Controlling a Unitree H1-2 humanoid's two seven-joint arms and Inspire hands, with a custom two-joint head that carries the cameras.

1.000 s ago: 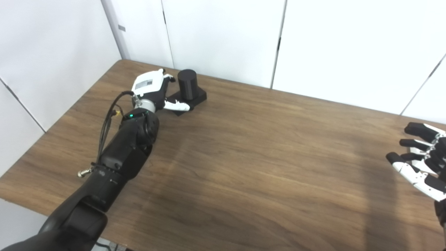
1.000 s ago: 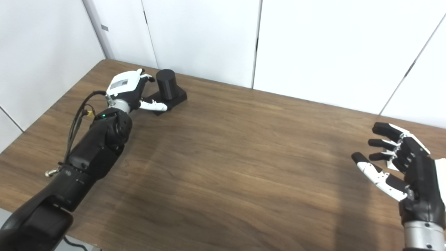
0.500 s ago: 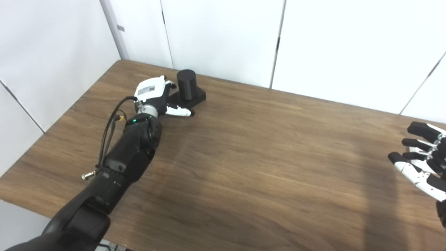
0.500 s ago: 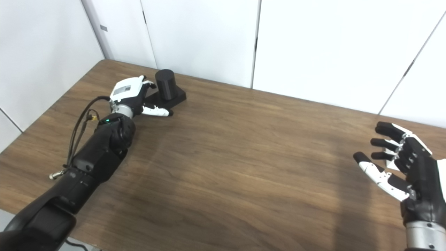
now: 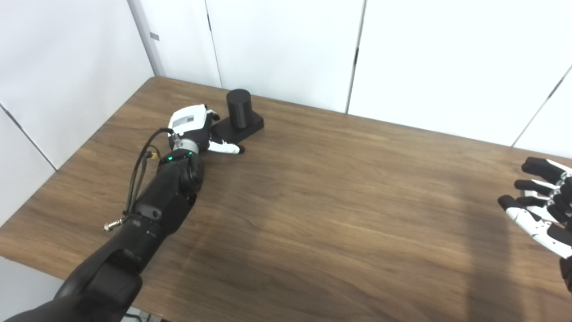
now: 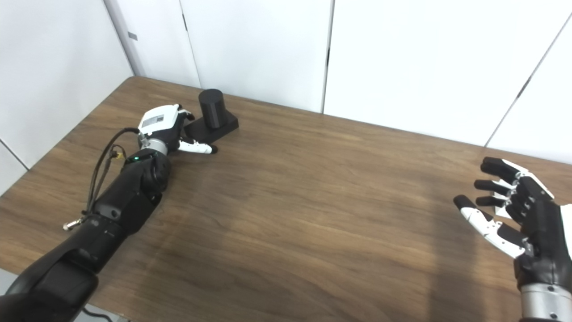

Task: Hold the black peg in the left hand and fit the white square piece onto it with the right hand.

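White wall panels stand behind a brown wood-grain table [image 5: 321, 188], and both my arms reach onto it from the near edge. At the far left, the black peg [image 5: 238, 109] stands upright on its flat square black base, close to the table's back edge. My left hand [image 5: 193, 129] lies low just beside that base on its left side, with my thumb stretched along the base's near corner; whether it touches the base I cannot tell. That hand holds nothing, and my fingers are mostly hidden behind the white back of the hand, so how far they are spread is hard to judge. Well apart, at the table's right side, my right hand [image 6: 518, 214] hovers with fingers partly open and empty. Just behind those fingers a small white shape, the white square piece [image 6: 499, 197], peeks out on the table, mostly covered by them. From the left eye, the right hand is cut off by the picture's edge
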